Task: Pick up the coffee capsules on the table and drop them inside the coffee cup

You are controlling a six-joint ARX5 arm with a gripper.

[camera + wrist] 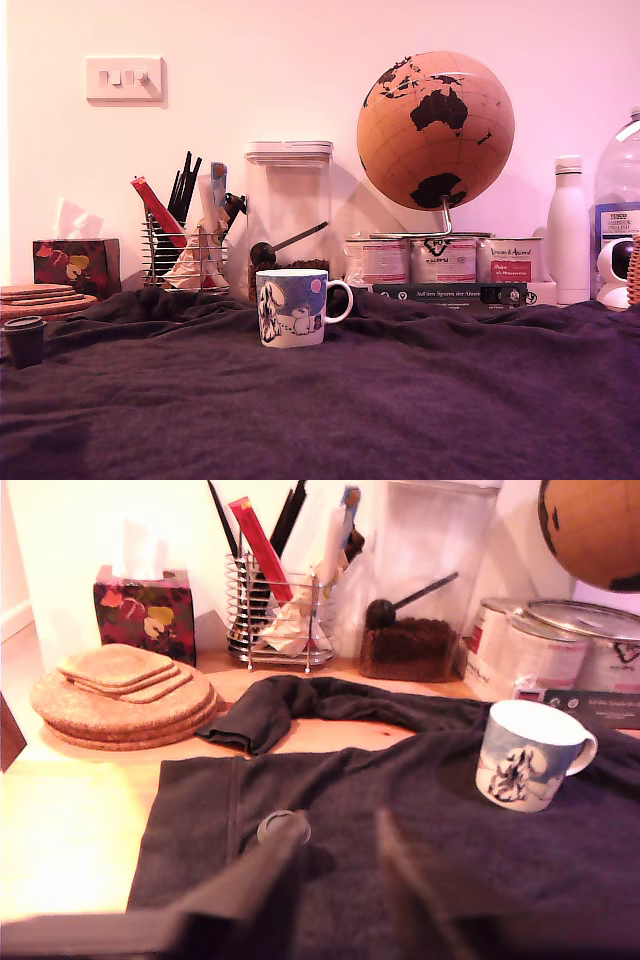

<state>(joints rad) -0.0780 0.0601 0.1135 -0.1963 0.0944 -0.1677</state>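
Dark rimmed capsule, seemingly unheld, by spread blurred fingers; mug apart.

Table under a rumpled dark cloth

The table wears a wrinkled purple-grey cloth, wooden top bare beside it. On the cloth stand the coffee cup and one dark capsule; cork mats sit stacked on the bare wood, tins along the back.
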